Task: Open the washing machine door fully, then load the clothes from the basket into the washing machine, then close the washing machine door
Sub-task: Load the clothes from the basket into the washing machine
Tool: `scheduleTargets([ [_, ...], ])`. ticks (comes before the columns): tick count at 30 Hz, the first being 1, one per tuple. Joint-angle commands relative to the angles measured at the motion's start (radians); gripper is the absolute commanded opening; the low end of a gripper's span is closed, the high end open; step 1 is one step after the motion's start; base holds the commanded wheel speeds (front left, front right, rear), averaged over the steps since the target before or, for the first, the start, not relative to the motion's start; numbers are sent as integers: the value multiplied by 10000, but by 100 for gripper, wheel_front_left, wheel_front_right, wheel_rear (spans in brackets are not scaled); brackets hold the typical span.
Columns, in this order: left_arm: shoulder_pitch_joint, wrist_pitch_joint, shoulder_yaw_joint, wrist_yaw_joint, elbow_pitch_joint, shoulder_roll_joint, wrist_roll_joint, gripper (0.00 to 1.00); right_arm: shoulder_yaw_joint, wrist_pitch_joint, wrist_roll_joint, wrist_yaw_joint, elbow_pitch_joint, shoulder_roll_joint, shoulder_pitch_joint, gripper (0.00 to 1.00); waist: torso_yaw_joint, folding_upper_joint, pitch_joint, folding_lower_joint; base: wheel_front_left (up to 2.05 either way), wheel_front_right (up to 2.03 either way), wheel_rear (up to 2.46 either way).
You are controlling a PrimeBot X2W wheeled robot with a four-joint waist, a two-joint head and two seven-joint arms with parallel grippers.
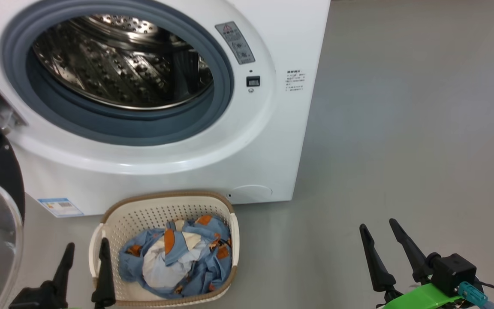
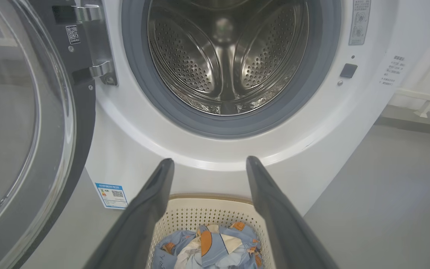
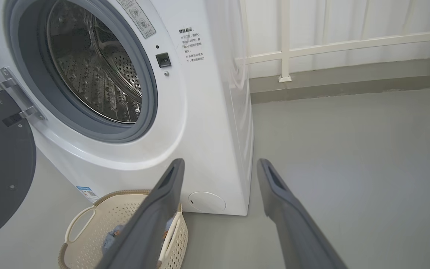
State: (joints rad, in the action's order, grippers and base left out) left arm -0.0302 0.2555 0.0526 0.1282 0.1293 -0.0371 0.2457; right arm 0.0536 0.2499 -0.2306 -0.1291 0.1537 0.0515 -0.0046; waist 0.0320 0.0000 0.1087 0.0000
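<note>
The washing machine door (image 2: 24, 123) is swung wide open, so that step is judged done. The clothes (image 1: 178, 257) lie in the basket (image 1: 144, 210), which is set on the floor against the washing machine (image 1: 230, 146); loading and closing are judged left. The left gripper (image 1: 87, 242) and right gripper (image 1: 378, 223) are held spread and empty.

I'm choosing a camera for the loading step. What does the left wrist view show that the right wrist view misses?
Left wrist view adds: the drum's back wall straight on, orange prints on the clothes. Right wrist view adds: the side panel of the washing machine, a white railing. Shared: the open washing machine door, the basket, the blue label.
</note>
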Motion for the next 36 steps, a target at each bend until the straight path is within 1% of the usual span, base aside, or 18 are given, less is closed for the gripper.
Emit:
scheduleTargets([
  [1, 496, 63, 243, 25, -80, -132, 90, 100, 282, 118, -25, -16, -158, 23, -462, 100, -71, 0, 401, 0, 0, 0, 0],
  [4, 635, 63, 204, 25, 75, -132, 194, 100, 301, 118, -30, -16, -84, 18, -544, 100, -123, 0, 712, 0, 0, 0, 0],
  [19, 2475, 63, -395, 25, 772, -280, 872, 100, 520, 118, -43, -16, -7, -10, -1500, 100, -466, 0, 3494, 0, 0, 0, 0],
  [26, 3612, 63, -874, 25, 1632, -619, 1295, 100, 670, 118, -74, -16, -144, -11, -1983, 100, -718, 0, 4675, 0, 0, 0, 0],
  [36, 5128, 63, -1571, 25, 3299, -1336, 2153, 100, 858, 118, -234, -16, -321, -12, -2377, 100, -1249, 0, 6043, 0, 0, 0, 0],
])
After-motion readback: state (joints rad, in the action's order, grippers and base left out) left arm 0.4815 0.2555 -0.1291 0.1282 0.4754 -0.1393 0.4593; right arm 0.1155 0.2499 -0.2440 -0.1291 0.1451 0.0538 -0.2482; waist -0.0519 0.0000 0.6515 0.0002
